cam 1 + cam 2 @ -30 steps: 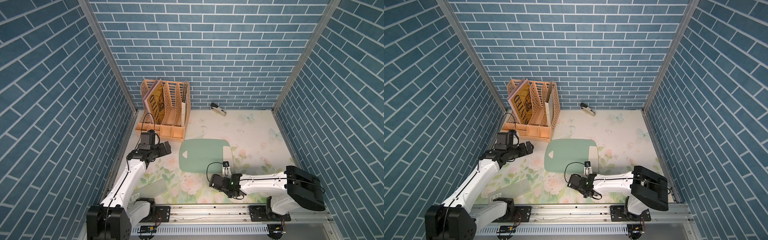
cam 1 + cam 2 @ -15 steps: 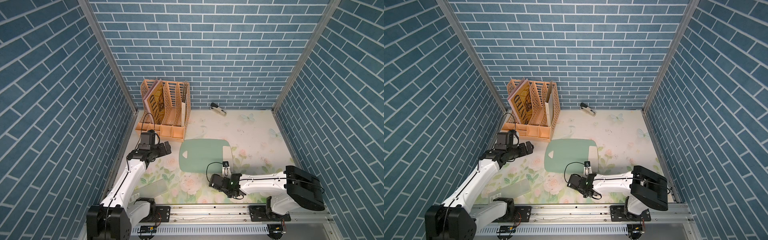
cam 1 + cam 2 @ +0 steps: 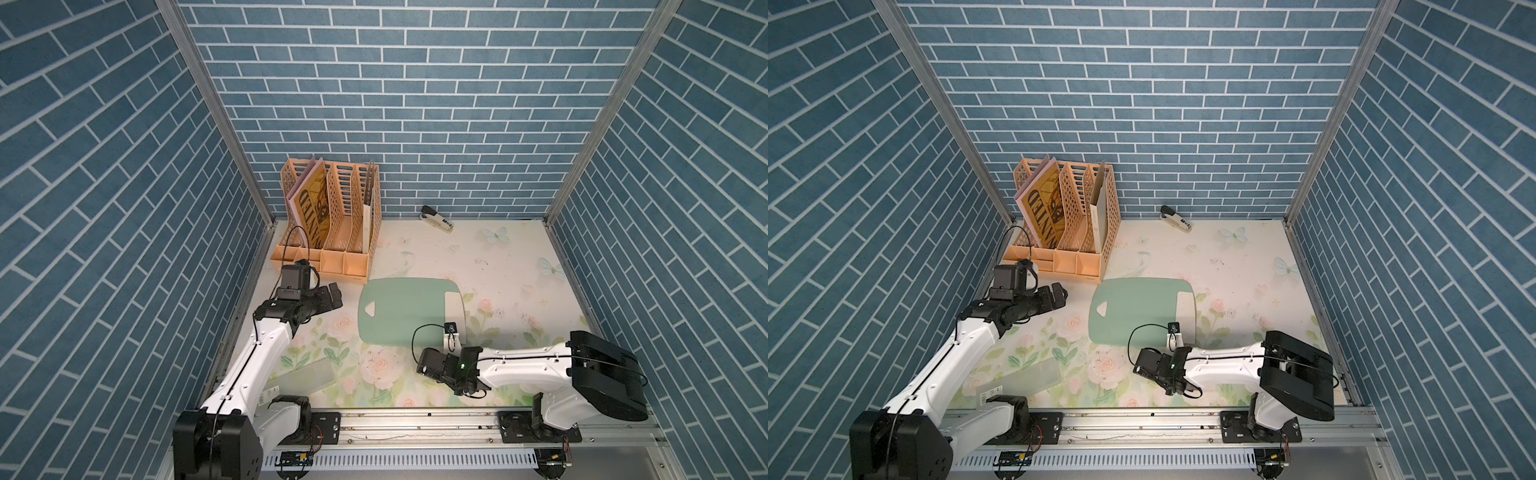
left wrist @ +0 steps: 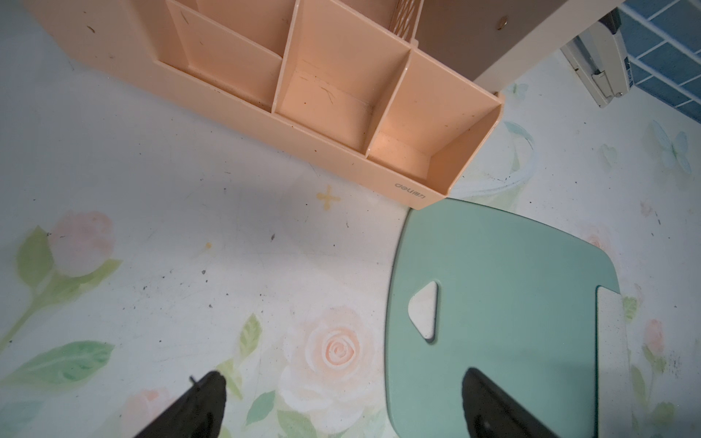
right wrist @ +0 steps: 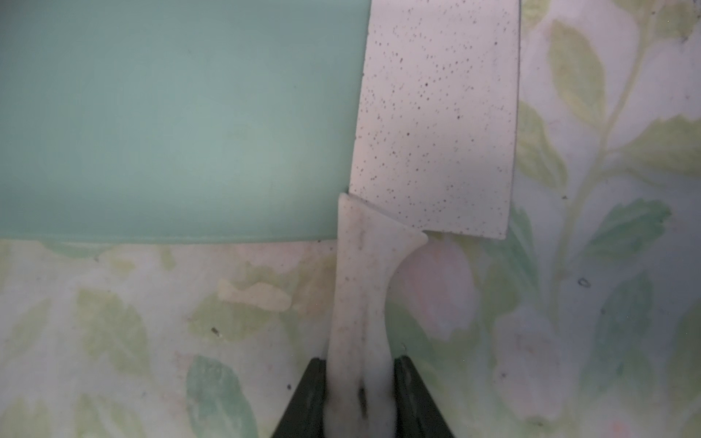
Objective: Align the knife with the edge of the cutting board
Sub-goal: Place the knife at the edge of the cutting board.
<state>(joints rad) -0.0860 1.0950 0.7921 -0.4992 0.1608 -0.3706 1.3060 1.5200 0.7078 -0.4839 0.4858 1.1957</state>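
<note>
The pale green cutting board lies flat in the middle of the floral mat, its triangular hole toward the left arm. The white speckled knife lies with its blade on the board's right short side, parallel to that edge. Its cream handle sticks out past the board's near long edge. My right gripper is shut on the handle's end. My left gripper hovers open by the board's left side, holding nothing.
A peach file organizer with a magazine stands at the back left, close to the board's far corner. A black-and-white stapler lies by the back wall. A translucent sheet rests near the left arm's base. Brick walls enclose three sides.
</note>
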